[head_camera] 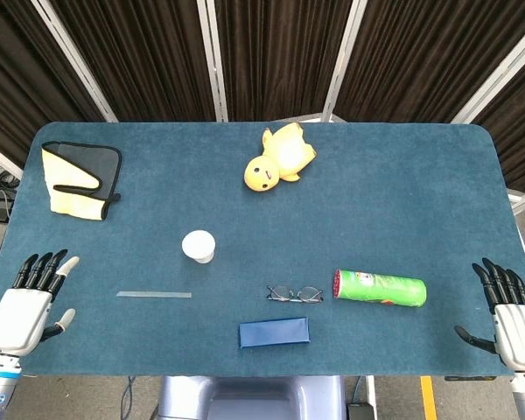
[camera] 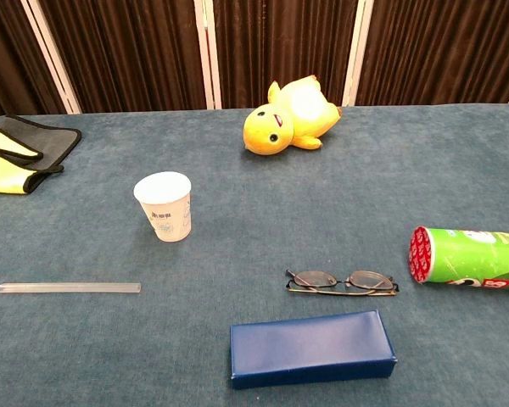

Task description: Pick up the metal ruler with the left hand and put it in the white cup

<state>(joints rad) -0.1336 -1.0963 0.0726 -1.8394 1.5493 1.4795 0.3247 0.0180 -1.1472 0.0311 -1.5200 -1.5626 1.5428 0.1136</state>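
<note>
The metal ruler [head_camera: 154,294] [camera: 68,288] lies flat on the blue table, lengthwise left to right, near the front left. The white cup [head_camera: 199,246] [camera: 164,206] stands upright just behind and to the right of the ruler. My left hand [head_camera: 31,302] hovers at the table's front left edge, fingers spread, holding nothing, well left of the ruler. At the front right edge my right hand [head_camera: 507,317] is also spread and empty. Neither hand shows in the chest view.
A yellow plush toy [head_camera: 278,157] lies at the back centre. A yellow and black mitt [head_camera: 80,179] sits at the back left. Glasses [head_camera: 295,294], a blue case [head_camera: 274,332] and a green tube can [head_camera: 381,288] lie front right of the cup.
</note>
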